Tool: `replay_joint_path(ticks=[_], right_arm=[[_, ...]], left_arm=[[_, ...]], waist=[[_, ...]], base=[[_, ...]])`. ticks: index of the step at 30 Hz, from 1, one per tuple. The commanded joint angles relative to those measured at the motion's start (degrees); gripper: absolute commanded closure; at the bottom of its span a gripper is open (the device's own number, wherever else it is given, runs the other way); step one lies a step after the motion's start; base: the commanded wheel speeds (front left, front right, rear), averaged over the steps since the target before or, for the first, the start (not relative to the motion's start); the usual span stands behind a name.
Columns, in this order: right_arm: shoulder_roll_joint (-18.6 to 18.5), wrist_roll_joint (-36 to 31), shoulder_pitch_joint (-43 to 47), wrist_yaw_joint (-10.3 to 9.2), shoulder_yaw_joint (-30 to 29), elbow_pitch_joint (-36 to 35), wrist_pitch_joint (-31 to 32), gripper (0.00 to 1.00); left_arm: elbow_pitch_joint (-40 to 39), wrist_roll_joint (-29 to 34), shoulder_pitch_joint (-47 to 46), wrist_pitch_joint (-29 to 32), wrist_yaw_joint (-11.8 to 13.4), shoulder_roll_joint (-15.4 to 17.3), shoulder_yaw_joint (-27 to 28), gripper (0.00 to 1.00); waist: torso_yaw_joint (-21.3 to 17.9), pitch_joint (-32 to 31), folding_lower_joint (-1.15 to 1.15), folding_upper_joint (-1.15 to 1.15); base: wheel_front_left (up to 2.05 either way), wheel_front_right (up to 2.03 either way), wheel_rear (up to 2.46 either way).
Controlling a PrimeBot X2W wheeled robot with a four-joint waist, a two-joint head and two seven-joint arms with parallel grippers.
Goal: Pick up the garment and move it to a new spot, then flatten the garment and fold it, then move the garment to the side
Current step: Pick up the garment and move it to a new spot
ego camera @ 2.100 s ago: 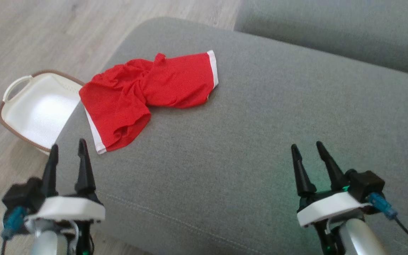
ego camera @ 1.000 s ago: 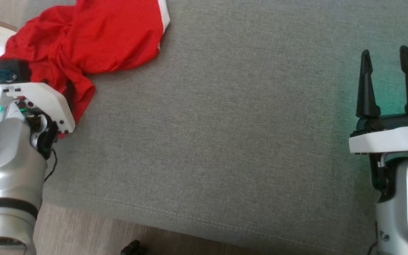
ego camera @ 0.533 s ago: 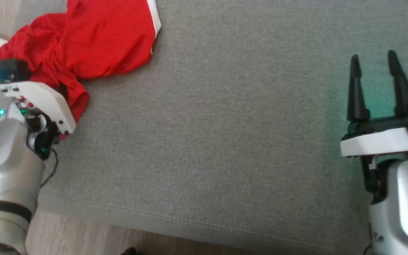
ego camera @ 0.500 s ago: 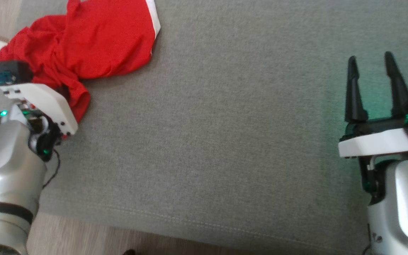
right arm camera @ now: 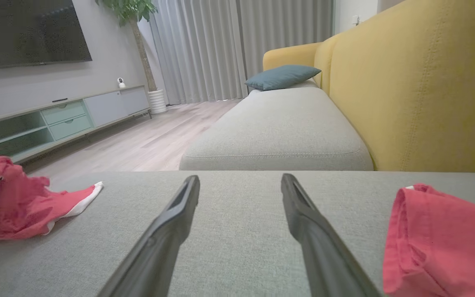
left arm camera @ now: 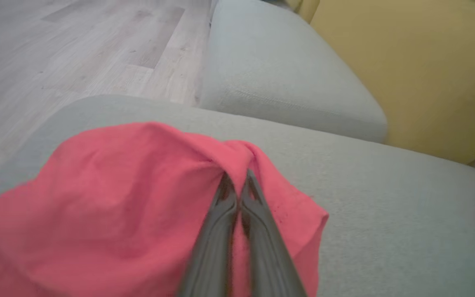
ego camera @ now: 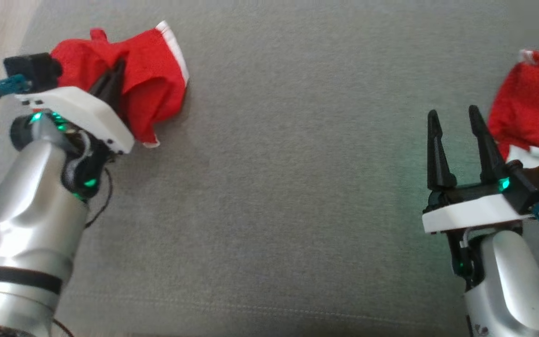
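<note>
At the left, your left gripper (left arm camera: 236,181) pinched a raised fold of the red garment (ego camera: 150,89), with the jaws pressed together on the cloth. The garment was bunched at the left end of the grey seat cushion (ego camera: 288,187). At the right, your right gripper (ego camera: 452,113) hovered with its jaws spread, near a second red cloth (ego camera: 529,107).

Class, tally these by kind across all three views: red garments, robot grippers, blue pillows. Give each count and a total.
Red garments: 2, the held garment and the other garment
Grippers: 2, the left gripper and the right gripper
Blue pillows: 1, the blue pillow
Total: 5
</note>
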Motion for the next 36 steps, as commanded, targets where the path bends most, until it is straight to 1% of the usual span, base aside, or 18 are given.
replay_joint_path(ticks=[1,9,13,17,25,31,34,35,36], right_arm=[[-0.09,0.63,-0.4,0.19,1.73,-1.26,-0.8,0.0],[-0.09,2.34,-0.32,0.19,2.52,0.95,-2.12,0.0],[-0.09,2.99,-0.64,0.19,2.94,1.48,-2.47,0.0],[-0.09,3.63,-1.02,0.19,3.34,1.72,-2.68,0.0],[-0.09,4.98,-2.01,0.19,3.74,1.62,-2.83,0.0],[-0.09,5.53,-2.04,0.19,4.09,1.16,-2.84,0.0],[-0.09,5.75,-2.07,0.19,4.36,1.11,-2.84,0.0],[-0.09,5.82,-2.09,0.19,4.45,1.13,-2.84,0.0],[-0.09,5.92,-2.11,0.19,4.57,1.17,-2.84,0.0]], left_arm=[[-3.06,-0.01,-0.91,-0.75,0.64,1.24,1.5,1.0],[-11.7,0.47,0.9,-0.91,5.58,-3.43,0.02,1.0],[-14.4,1.27,1.12,-1.43,8.17,-6.18,-1.08,1.0],[-16.04,2.03,0.57,-1.86,10.05,-9.16,-2.4,1.0],[-15.76,3.36,-1.76,-3.7,12.51,-13.01,-5.6,1.0],[-13.49,3.21,-3.6,-5.88,14.16,-14.12,-8.81,1.0],[-12.36,1.87,-4.02,-6.3,14.22,-14.27,-11.74,1.0],[-12.32,1.26,-4.13,-6.73,14.5,-14.28,-12.99,0.54],[-12.28,0.63,-4.21,-7.14,14.79,-14.29,-14.3,0.0]], waist=[[-2.04,-1.73,0.0,0.0],[-6.98,-3.26,0.0,0.0],[-9.6,-3.16,0.0,0.0],[-12.12,-2.58,0.0,0.0],[-16.27,-1.45,0.0,0.0],[-17.91,-0.97,0.0,0.0],[-18.35,-0.83,0.0,0.0],[-18.43,-0.79,0.0,0.0],[-18.48,-0.78,0.0,0.0]], base=[[0.0,0.0,0.0],[0.0,0.0,0.0],[0.0,0.0,0.0],[0.0,0.0,0.0],[0.0,0.0,0.0],[0.0,0.0,0.0],[0.0,0.0,0.0],[0.0,0.0,0.0],[0.0,0.0,0.0]])
